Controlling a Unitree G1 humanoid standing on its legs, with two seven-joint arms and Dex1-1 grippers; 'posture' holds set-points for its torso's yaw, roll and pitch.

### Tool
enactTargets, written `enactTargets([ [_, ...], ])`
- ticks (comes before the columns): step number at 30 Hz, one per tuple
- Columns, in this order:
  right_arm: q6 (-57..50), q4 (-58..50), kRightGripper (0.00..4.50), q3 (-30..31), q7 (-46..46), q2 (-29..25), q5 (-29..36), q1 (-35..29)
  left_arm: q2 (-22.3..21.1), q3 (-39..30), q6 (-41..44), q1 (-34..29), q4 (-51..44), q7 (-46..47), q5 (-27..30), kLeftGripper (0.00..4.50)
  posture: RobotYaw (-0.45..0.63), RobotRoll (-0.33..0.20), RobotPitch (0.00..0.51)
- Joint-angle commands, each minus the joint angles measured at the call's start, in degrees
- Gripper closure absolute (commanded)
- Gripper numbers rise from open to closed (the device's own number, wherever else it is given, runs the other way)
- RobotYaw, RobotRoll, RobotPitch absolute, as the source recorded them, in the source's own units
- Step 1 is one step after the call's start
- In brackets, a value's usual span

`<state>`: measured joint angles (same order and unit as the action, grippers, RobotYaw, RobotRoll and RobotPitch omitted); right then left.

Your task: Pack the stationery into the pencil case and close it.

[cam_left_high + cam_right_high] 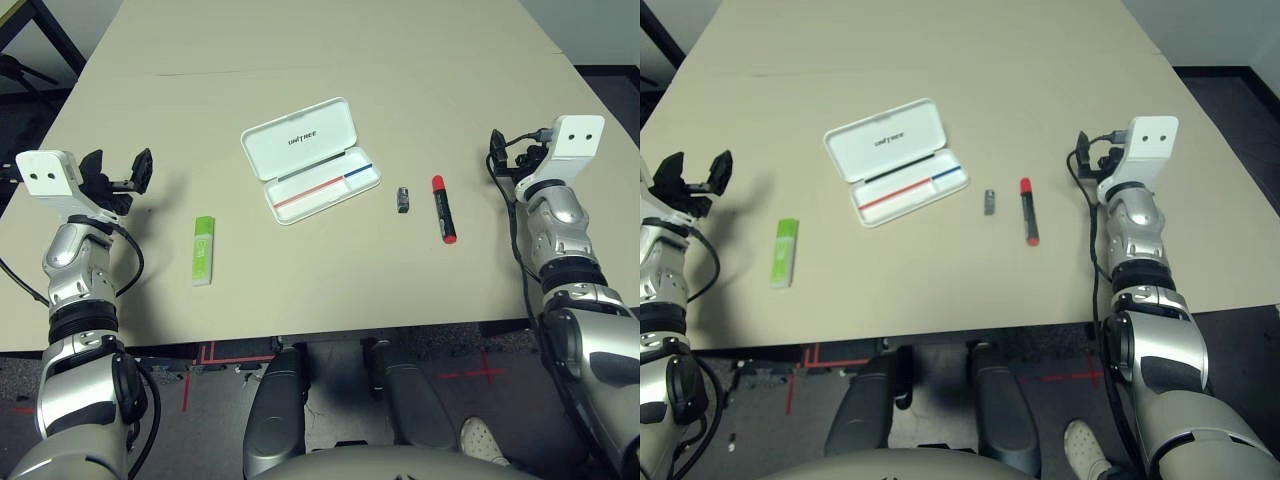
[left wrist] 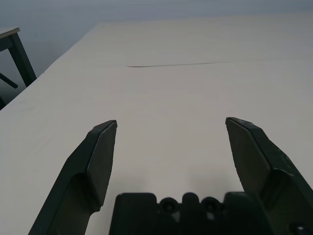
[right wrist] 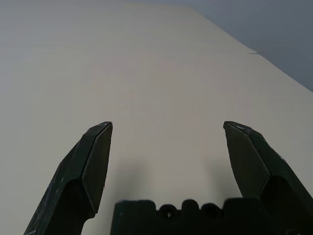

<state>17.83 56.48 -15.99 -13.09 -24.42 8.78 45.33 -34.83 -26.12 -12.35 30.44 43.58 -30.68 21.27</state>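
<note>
- Overhead, from the head views: beige desk, dark floor around; silver forearms raised at either edge; white pencil case lying open mid-desk, green stick to its left, grey piece and red marker to its right.
- Left wrist: left pincer spread wide, empty, over bare desk.
- Right wrist: right pincer likewise agape, holding nothing.

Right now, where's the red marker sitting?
In the head view the red marker lies on the table right of centre, just right of the small grey piece, between the open pencil case and the right gripper.
</note>
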Motion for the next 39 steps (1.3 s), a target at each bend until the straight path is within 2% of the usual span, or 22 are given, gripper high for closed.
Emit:
enactTargets([
  [1,0.64,1.62,0.00,0.44,-0.04,-0.09,-0.59,1.04,-0.34,-0.96,0.27,-1.38,-0.63,0.38,0.57,0.02,0.02,0.000,0.217],
  [12,1.04,0.23,0.00,0.16,-0.36,-0.39,-0.18,-0.70,0.51,-0.10,0.46,-0.20,0.08,-0.02,0.18,0.02,-0.01,0.000,0.231],
  [18,-0.57,-1.36,0.00,0.78,-5.17,-0.31,0.78,-0.11,0.18,-0.26,1.00,-0.50,-0.75,-0.58,0.47,0.02,0.01,0.000,0.221],
  [21,-4.47,-1.78,0.00,1.29,-11.45,-1.01,1.97,1.21,0.38,-0.49,1.44,-1.26,-2.32,-0.52,0.83,0.02,0.02,0.000,0.212],
  [24,-10.51,-4.11,0.00,3.35,-22.40,-3.48,3.03,1.96,0.52,0.62,2.50,-2.81,-6.43,-2.25,0.86,0.02,0.03,0.000,0.201],
  [30,-21.44,-15.09,0.00,8.15,-43.09,-9.17,5.77,-0.15,1.10,1.70,5.03,-5.10,-12.71,-3.25,1.21,0.02,0.04,0.000,0.190],
  [34,-25.45,-20.81,0.00,10.76,-50.88,-12.12,6.12,-1.53,1.23,2.34,6.16,-5.94,-14.90,-3.48,1.25,0.02,0.04,0.000,0.183],
  [39,-28.59,-25.57,0.00,13.41,-55.87,-14.46,5.41,-3.09,1.12,5.55,10.58,-7.71,-21.47,-5.93,1.29,0.02,0.03,0.000,0.180],
])
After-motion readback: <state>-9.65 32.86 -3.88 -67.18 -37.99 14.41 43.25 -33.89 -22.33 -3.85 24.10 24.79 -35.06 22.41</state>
